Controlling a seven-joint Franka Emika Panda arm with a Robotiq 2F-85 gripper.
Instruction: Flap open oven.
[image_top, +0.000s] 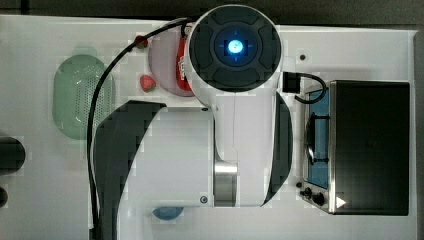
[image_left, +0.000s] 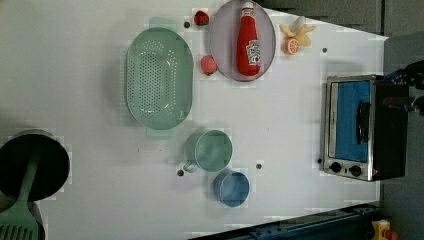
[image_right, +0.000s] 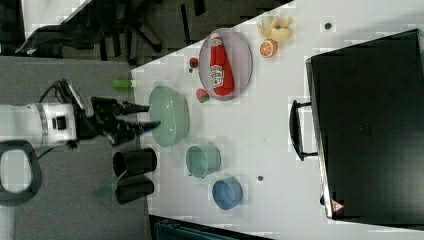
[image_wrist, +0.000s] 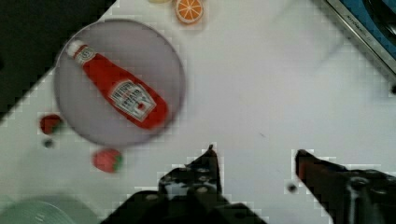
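The oven (image_right: 370, 125) stands at the right view's right with its black top up. Its dark bar handle (image_right: 296, 130) sits close to the front, and the door looks shut. In the left view the oven (image_left: 387, 130) shows its blue glass door (image_left: 352, 120), its handle (image_left: 362, 122) and its black knobs (image_left: 345, 169). In the top view the oven (image_top: 370, 145) lies to the right of the arm. My gripper (image_right: 154, 115) hovers well away from the oven, over the bare table near the purple plate. It is open, and the wrist view shows my gripper (image_wrist: 257, 158) with nothing between its fingers and an oven corner (image_wrist: 369, 28).
A green colander (image_left: 159, 82), a purple plate (image_left: 225, 55) with a ketchup bottle (image_left: 248, 45), two strawberries (image_left: 208, 65), an orange slice (image_left: 291, 46), a green mug (image_left: 212, 150) and a blue cup (image_left: 231, 188) lie on the white table. A black pot (image_left: 32, 165) holds a green spatula.
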